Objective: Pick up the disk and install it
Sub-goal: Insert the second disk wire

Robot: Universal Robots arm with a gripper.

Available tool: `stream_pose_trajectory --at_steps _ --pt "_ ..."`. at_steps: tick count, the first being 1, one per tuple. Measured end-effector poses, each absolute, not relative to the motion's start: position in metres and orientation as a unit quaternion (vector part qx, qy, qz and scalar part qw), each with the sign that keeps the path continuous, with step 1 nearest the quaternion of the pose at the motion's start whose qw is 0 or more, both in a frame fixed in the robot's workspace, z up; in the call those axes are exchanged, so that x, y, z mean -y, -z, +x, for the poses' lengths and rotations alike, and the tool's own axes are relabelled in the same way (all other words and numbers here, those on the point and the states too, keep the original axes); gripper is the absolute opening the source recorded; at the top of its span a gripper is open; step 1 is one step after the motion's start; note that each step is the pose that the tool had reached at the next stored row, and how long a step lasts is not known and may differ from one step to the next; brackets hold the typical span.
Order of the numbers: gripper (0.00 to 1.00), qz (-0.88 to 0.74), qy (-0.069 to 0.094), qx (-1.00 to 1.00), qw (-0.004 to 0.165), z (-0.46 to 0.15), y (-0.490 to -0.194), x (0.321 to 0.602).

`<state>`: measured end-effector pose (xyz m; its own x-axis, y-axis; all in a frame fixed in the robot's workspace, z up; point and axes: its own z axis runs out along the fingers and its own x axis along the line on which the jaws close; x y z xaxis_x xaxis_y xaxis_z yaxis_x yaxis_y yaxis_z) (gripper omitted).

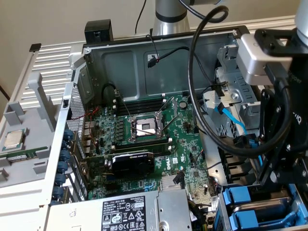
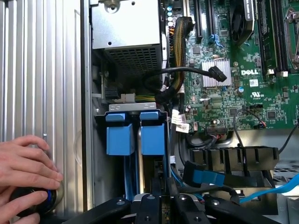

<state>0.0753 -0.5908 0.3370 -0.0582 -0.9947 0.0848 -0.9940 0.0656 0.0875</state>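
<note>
Judging from where things lie, you're close to done: the disk (image 2: 147, 154), in its blue carrier, stands on edge in the drive bay (image 2: 100, 116) at lower centre of the wrist view, beside a second blue carrier (image 2: 119, 137). Your gripper (image 2: 161, 205) sits right over it with its fingers nearly closed, apparently pinching its edge. Full seating can't be confirmed. A person's hand (image 2: 23, 163) rests at lower left.

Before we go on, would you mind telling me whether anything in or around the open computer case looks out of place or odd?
Yes. A person's hand rests on a round knob on the ribbed metal surface beside the case, close to the gripper. The processor socket on the motherboard stands empty, while a processor chip lies outside on the grey tray at the exterior view's left.
</note>
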Motion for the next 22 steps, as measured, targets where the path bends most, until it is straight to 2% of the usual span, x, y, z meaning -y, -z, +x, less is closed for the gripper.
stream_pose_trajectory --at_steps 22 --pt "0.17 0.684 0.001 0.728 0.058 0.0750 -0.3351 0.5908"
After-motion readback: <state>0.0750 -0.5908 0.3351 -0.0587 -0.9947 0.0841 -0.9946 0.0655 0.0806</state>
